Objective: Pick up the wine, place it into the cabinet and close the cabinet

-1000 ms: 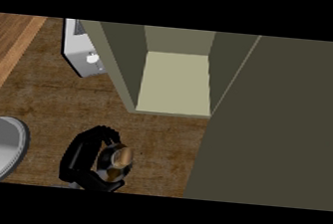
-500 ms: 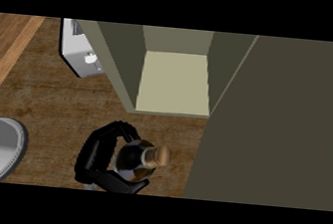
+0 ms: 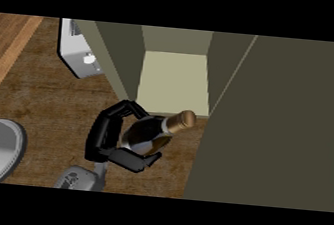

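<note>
Black fingers of your one visible hand (image 3: 112,139) curl around the wine (image 3: 155,132), tilted with its gold neck at the front edge of the open cabinet (image 3: 171,82).

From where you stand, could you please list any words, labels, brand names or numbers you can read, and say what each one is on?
No readable text anywhere in the head view.
Wine bottle, held in the hand: no legible label; its side shows only a pale patch, with no letters to make out.
Cabinet: plain surfaces, no markings.
White and grey object at the upper left: no writing visible.
</note>
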